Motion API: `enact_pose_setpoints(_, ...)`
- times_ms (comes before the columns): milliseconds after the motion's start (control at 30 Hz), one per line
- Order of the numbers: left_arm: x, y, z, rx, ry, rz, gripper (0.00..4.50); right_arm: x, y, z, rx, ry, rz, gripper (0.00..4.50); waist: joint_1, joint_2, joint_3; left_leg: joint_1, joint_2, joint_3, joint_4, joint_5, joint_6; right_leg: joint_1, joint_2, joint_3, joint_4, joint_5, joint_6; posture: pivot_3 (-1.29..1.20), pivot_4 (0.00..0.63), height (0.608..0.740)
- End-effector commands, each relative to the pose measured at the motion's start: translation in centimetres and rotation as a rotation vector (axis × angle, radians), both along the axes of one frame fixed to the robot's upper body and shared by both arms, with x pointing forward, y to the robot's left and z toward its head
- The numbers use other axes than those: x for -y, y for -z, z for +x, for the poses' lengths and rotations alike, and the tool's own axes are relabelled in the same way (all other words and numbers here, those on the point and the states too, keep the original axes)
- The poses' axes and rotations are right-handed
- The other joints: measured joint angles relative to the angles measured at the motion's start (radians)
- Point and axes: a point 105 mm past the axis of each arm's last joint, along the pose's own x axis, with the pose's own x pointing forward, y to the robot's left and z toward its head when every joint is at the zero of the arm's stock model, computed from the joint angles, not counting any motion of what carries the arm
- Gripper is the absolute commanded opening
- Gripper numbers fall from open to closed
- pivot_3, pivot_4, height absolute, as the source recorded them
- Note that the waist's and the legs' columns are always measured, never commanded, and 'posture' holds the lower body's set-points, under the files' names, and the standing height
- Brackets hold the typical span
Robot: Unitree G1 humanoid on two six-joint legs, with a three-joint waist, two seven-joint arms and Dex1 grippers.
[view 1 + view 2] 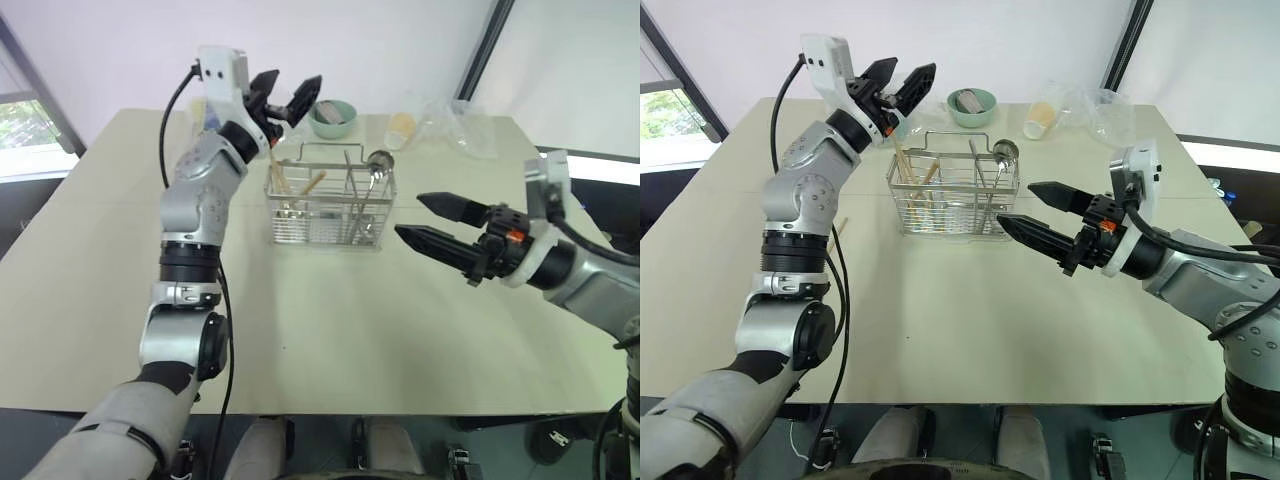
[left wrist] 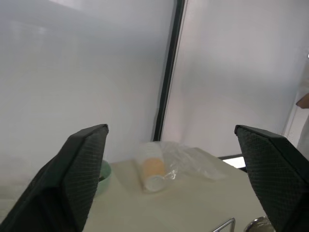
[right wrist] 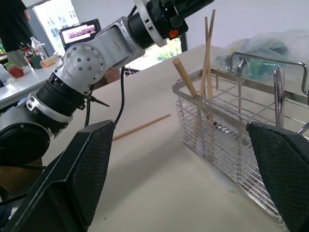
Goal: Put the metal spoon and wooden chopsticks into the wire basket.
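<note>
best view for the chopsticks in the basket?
Right wrist view. The wooden chopsticks stand close and tall in a corner compartment of the wire basket, leaning together and crossing near their tops. The eye views show them small and thin just below the left gripper. The left wrist view gives nothing of them.

The rectangular silver wire-grid basket [image 1: 952,195] stands on the pale flat table [image 1: 970,330] toward its far side, with two long thin wooden chopsticks [image 3: 207,63] and a shorter stubby wooden stick [image 3: 186,79] upright in its left compartment and the small metal spoon [image 1: 1004,153] in its right. Behind it sit a small round bowl [image 1: 971,106], then a paper cup on its side [image 1: 1040,120] and a crumpled clear plastic bag [image 1: 1100,112] further right. Another thin wooden stick [image 3: 141,127] lies on the table left of the basket
</note>
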Motion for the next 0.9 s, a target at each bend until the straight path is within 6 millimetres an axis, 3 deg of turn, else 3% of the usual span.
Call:
enact_pose_setpoints(33,-2.6,-4.7,-1.0,0.091,-0.083,-0.007,4.46,0.0,-1.0,0.2,0.049,-0.007,0.021,4.50,-0.001,0.000,0.000,0.000,0.000,0.000,0.000,0.000,0.000,0.000,0.000,0.000,0.000,0.000,0.000,0.00,0.150,0.635)
enact_pose_setpoints(100,-4.4,-6.1,-1.0,0.081,-0.149,0.026,4.46,-0.2,-1.1,0.3,0.051,-0.017,0.022,4.50,0.000,0.000,0.001,0.000,0.000,-0.001,-0.001,0.000,0.000,-0.001,0.001,0.000,0.001,0.000,0.000,0.00,0.150,0.635)
enact_pose_setpoints(167,-6.5,-6.0,-0.4,-0.006,-0.232,0.096,4.46,-0.3,-1.0,0.2,0.054,-0.033,0.015,4.50,0.000,0.000,0.001,0.000,0.000,-0.001,-0.001,0.000,0.000,-0.001,0.001,0.000,0.001,0.000,0.000,0.00,0.150,0.635)
enact_pose_setpoints(300,-10.6,-4.1,0.5,-0.226,-0.380,0.203,4.46,-0.8,-0.2,-0.1,0.056,-0.070,-0.024,4.50,0.000,0.002,0.001,0.004,0.000,-0.001,-0.003,0.000,0.000,0.002,0.002,-0.001,0.001,0.000,0.001,0.00,0.150,0.635)
enact_pose_setpoints(400,-12.4,-0.6,0.5,-0.478,-0.394,0.270,4.46,-1.1,0.8,-0.6,0.073,-0.113,-0.098,4.50,0.002,0.001,0.002,0.008,-0.001,-0.001,-0.003,0.000,0.000,0.006,0.003,-0.002,0.001,-0.001,0.001,0.00,0.150,0.635)
enact_pose_setpoints(567,-13.0,5.7,-0.8,-0.747,-0.334,0.441,4.46,-1.3,1.9,-1.6,0.101,-0.193,-0.191,4.50,0.001,0.001,0.004,0.011,-0.001,-0.002,-0.004,0.000,0.000,0.009,0.004,-0.002,0.001,-0.001,0.001,0.00,0.150,0.635)
enact_pose_setpoints(767,-12.6,10.9,-2.0,-0.916,-0.282,0.555,4.46,-1.0,2.5,-1.9,0.123,-0.217,-0.254,4.50,0.001,0.000,0.008,0.012,0.000,-0.002,-0.006,0.000,0.000,0.008,0.000,-0.001,-0.001,-0.001,0.001,0.00,0.150,0.635)
enact_pose_setpoints(900,-13.0,13.0,-2.4,-0.973,-0.299,0.614,4.46,-0.8,2.4,-1.9,0.142,-0.208,-0.262,4.50,0.001,-0.001,0.008,0.012,0.000,-0.002,-0.007,-0.001,0.000,0.008,0.000,0.000,-0.001,-0.001,0.001,0.00,0.150,0.635)
